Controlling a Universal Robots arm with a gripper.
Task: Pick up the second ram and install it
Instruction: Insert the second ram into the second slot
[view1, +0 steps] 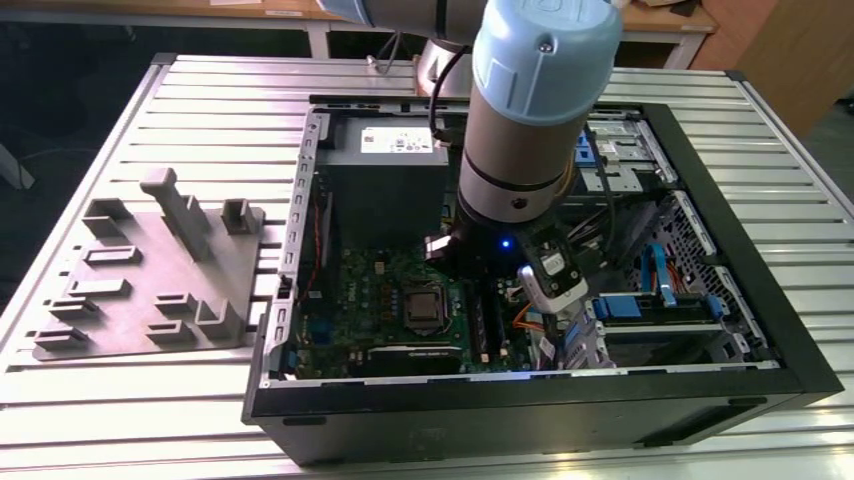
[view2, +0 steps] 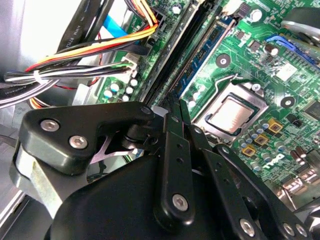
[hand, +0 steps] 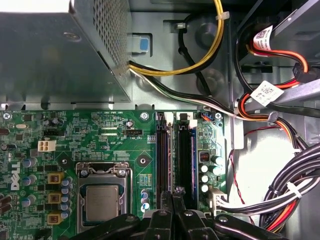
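While the black hand (hand: 172, 202), fingers pressed together, bears on the second ram (hand: 186, 157), a thin dark blue-green stick in the black slot below it, uneven pressure could leave one end unseated. Nearby orange and black cables (hand: 280, 120) look safe.

Slatted metal table (view1: 200, 110) carries open black computer case (view1: 534, 400). Just beside it, toward exterior view's left, flat grey fixture plate (view1: 147, 280) with upright blocks, possibly part holders.

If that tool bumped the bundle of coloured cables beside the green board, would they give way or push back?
Probably give way: the cable bundle hangs in loose curves, so it looks floppy. A white tie binds it, so it would likely shift together. Its end plugs into the green board, so hard shoves might strain that.
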